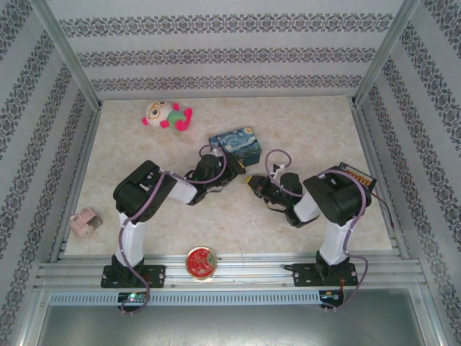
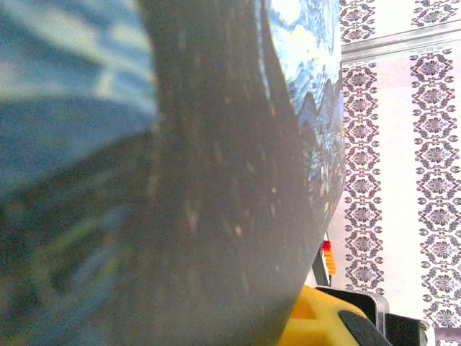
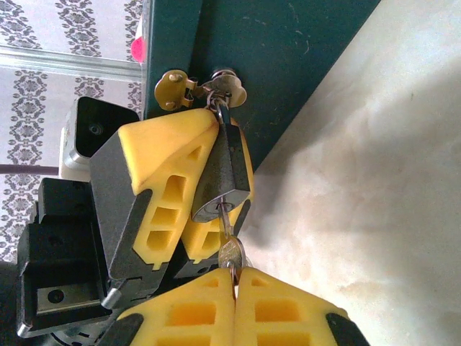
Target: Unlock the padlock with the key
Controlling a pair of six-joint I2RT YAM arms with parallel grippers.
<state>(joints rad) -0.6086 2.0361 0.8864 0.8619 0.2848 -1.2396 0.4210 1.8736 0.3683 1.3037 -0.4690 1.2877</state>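
The dark grey padlock (image 3: 229,169) hangs by its thin shackle (image 3: 220,94) from the hasp on the blue painted tin (image 3: 281,50). My left gripper (image 3: 225,148) is shut on the padlock, one yellow finger (image 3: 169,180) on each side of the body. The small silvery key (image 3: 230,251) is in the keyhole at the padlock's lower end. My right gripper (image 3: 233,272) is shut on the key's head. From above, both grippers meet just in front of the tin (image 1: 238,143), left gripper (image 1: 232,173) facing right gripper (image 1: 252,180). The left wrist view has the tin's wall (image 2: 216,180) pressed close.
A plush toy (image 1: 167,115) lies at the back left. A pink object (image 1: 85,222) sits at the left edge and a round red tin (image 1: 201,262) on the front rail. A black and orange device (image 1: 358,175) is at the right edge. Patterned walls enclose the table.
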